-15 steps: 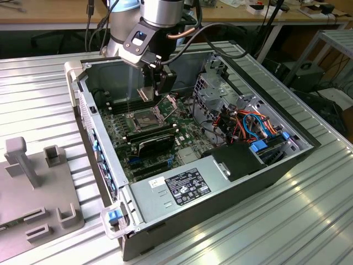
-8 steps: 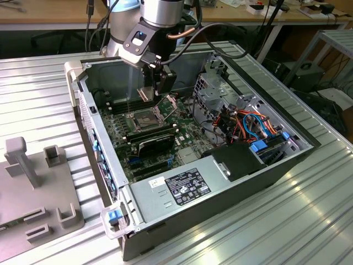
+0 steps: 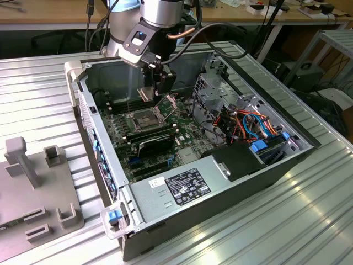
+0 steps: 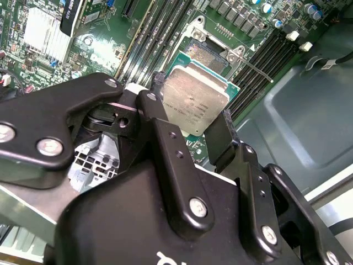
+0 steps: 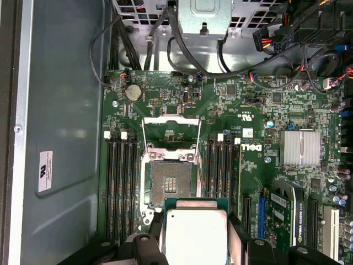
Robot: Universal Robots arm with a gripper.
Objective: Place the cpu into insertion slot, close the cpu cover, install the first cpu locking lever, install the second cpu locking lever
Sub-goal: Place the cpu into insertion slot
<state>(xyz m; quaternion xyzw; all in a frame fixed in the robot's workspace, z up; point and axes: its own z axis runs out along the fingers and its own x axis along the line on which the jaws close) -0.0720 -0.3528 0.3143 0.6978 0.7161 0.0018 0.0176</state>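
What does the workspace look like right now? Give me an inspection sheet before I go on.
Surface: ribbed metal table carries the open computer case.
Job's things: cpu clamped in the gripper, not seated; insertion slot empty; cpu cover swung open.
Clutter: grey fixture plate at the exterior view's left.
Grippers: gripper shut on the cpu, inside the case.
Cables: coloured wire bundle and black cables inside the case.
Surroundings: wooden benches behind the table.
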